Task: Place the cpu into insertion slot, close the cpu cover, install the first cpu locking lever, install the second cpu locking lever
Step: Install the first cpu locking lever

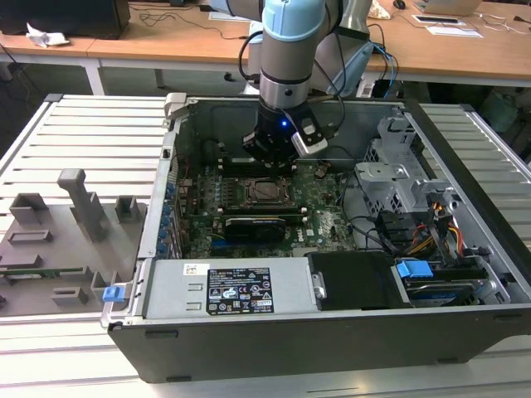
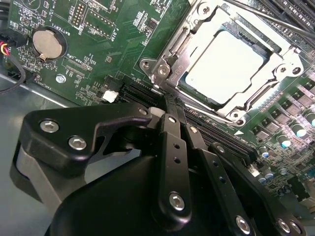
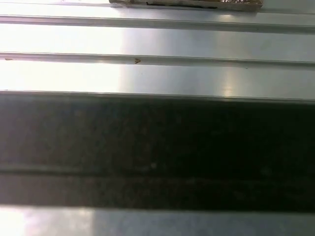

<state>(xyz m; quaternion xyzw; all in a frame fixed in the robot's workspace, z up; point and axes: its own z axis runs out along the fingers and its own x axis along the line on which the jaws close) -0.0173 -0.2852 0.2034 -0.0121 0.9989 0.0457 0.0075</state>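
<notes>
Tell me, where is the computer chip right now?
The chip sits in its socket under the metal cover on the green board, just beyond the gripper in the second wrist view.

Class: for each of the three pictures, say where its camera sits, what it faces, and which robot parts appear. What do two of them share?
Exterior view: off the arm, above the open computer case, facing the arm and gripper.
Second wrist view: on the arm, facing the gripper, cpu and cpu cover.
First wrist view: on the arm, facing ribbed metal; no robot parts.
Shared: the exterior and second wrist views show the socket.
</notes>
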